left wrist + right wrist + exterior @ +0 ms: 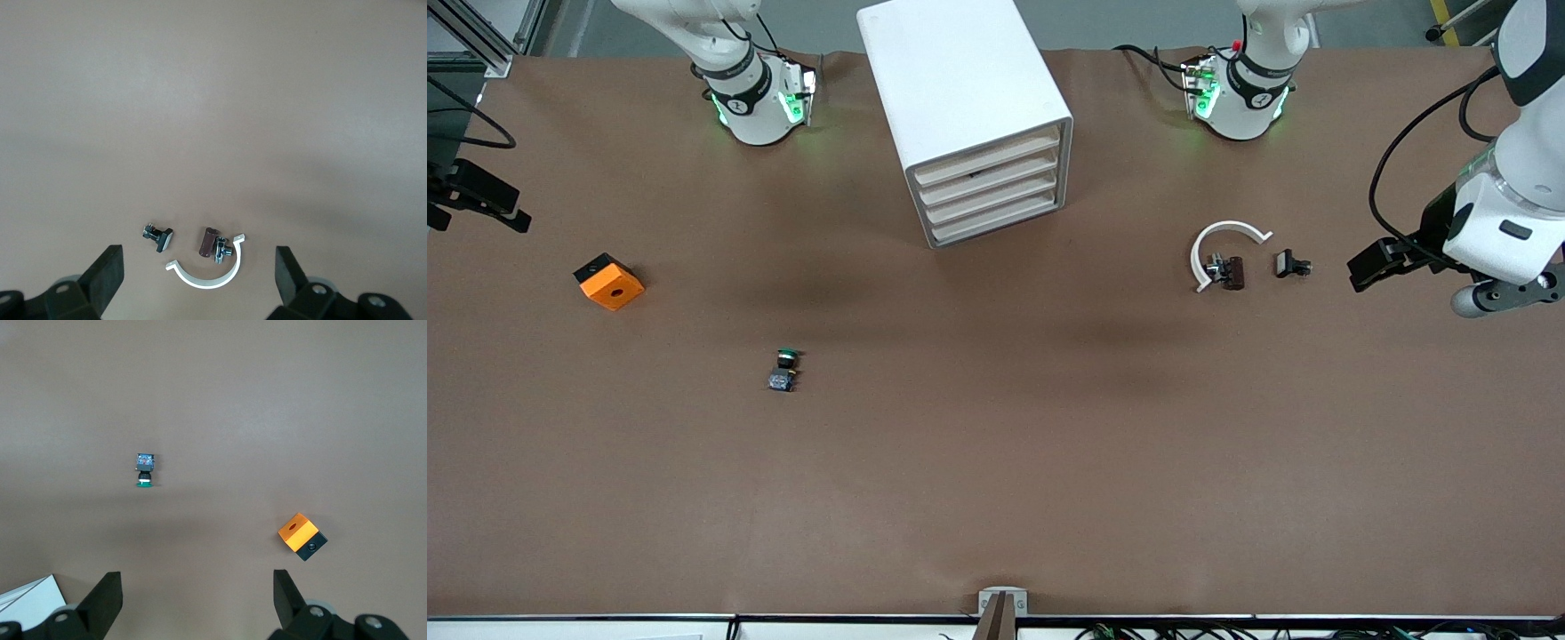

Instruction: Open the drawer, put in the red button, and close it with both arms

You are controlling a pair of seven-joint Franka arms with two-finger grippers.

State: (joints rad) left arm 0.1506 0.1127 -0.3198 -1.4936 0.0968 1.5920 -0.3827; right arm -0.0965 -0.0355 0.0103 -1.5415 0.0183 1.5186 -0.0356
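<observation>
The white drawer cabinet [969,107] stands at the middle of the table near the arms' bases, its four drawers shut. The red button lies beside the white half-ring clamp. A switch with a green cap [784,369] lies toward the right arm's end, also in the right wrist view [144,472]. My left gripper [1369,265] is open and empty over the left arm's end of the table; its wrist view [198,261] shows small parts below it. My right gripper [471,204] is open and empty over the right arm's end [193,585].
An orange block [609,281] with a black side lies toward the right arm's end [301,535]. A white half-ring clamp [1223,244], a dark red button with a metal fitting [1230,271] and a small black bolt piece [1289,264] lie toward the left arm's end.
</observation>
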